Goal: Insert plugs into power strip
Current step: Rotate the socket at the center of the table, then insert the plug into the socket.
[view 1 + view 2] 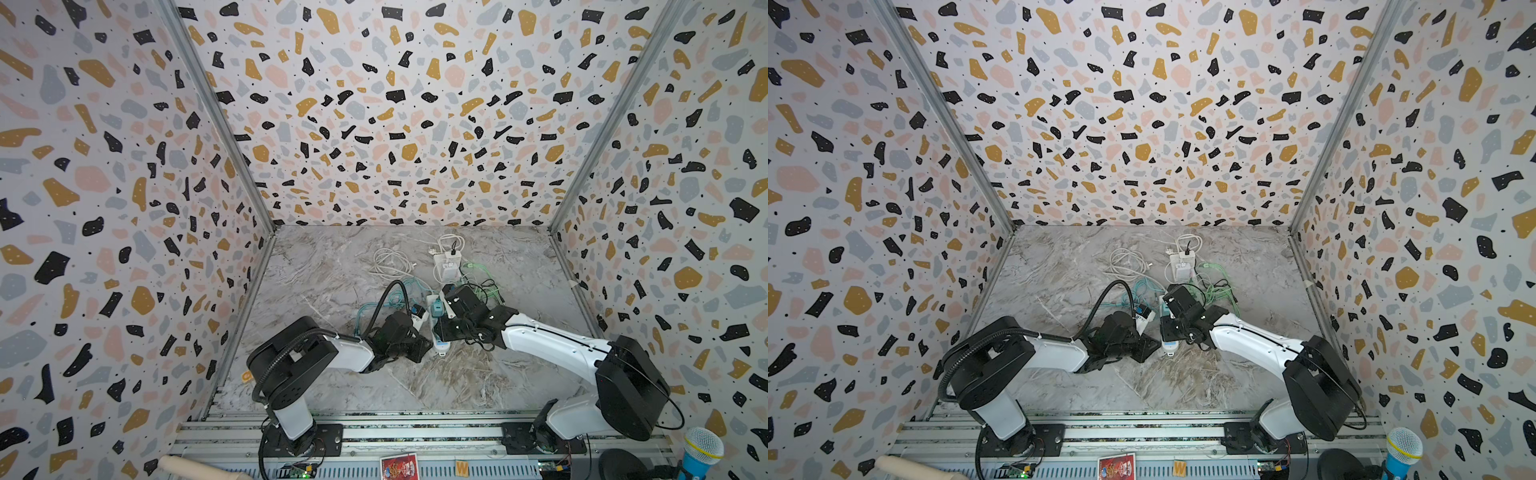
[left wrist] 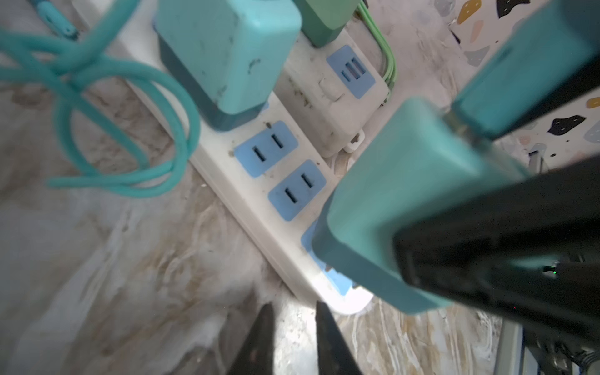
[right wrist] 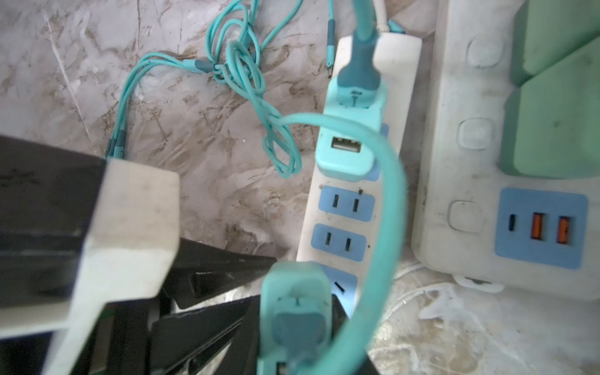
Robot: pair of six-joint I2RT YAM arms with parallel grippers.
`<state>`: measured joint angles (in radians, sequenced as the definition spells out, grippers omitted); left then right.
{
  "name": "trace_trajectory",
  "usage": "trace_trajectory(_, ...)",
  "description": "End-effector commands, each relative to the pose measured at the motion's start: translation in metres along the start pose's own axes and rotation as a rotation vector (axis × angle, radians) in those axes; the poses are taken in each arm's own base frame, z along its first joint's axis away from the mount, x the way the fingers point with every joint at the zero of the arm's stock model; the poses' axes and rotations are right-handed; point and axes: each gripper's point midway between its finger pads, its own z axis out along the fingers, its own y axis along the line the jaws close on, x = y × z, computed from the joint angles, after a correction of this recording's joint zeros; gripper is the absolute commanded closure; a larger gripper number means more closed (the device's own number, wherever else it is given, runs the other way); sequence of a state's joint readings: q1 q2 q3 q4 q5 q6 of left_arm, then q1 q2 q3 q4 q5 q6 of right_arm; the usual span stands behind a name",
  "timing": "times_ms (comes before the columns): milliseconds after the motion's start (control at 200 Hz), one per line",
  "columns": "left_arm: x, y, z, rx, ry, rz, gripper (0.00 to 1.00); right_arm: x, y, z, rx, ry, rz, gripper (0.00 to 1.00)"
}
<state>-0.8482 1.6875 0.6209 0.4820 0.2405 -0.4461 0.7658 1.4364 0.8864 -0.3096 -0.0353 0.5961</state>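
A white power strip (image 2: 224, 172) with blue sockets lies on the marble floor; its near end (image 1: 439, 350) shows in both top views. My right gripper (image 3: 295, 311) is shut on a teal plug (image 2: 389, 207), tilted over the strip's end socket, with one slot (image 3: 339, 285) uncovered beside it. One teal plug sits in the far sockets, and two sockets between stand free. My left gripper (image 2: 293, 324) is open with nothing between its fingers, just off the strip's near end.
A second white socket block (image 3: 454, 162) with mint green plugs (image 3: 558, 107) lies against the strip. Tangled teal cable (image 2: 130, 97) is on the floor beside it. A white cable coil (image 1: 390, 264) and a white adapter (image 1: 446, 266) sit farther back, green cables (image 1: 482, 286) to the right.
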Motion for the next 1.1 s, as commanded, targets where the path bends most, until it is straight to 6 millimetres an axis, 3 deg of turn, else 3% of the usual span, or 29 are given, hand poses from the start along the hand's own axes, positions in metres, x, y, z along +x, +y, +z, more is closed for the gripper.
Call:
trace_trajectory(0,-0.005,0.007,-0.015,-0.076,-0.013,0.047,0.70,-0.007,-0.003,-0.010,0.014,-0.047,0.019,1.00)
trace_trajectory(335,-0.016,0.026,-0.051,-0.168,-0.065,0.039,0.67,0.000,-0.009,-0.003,0.043,-0.042,0.032,1.00)
trace_trajectory(851,-0.050,0.031,-0.089,-0.195,-0.196,0.025,0.63,0.009,-0.012,0.007,0.127,-0.033,0.022,1.00)
trace_trajectory(1096,-0.073,0.041,-0.110,-0.260,-0.256,-0.001,0.60,0.026,-0.012,0.016,0.186,0.003,0.016,1.00)
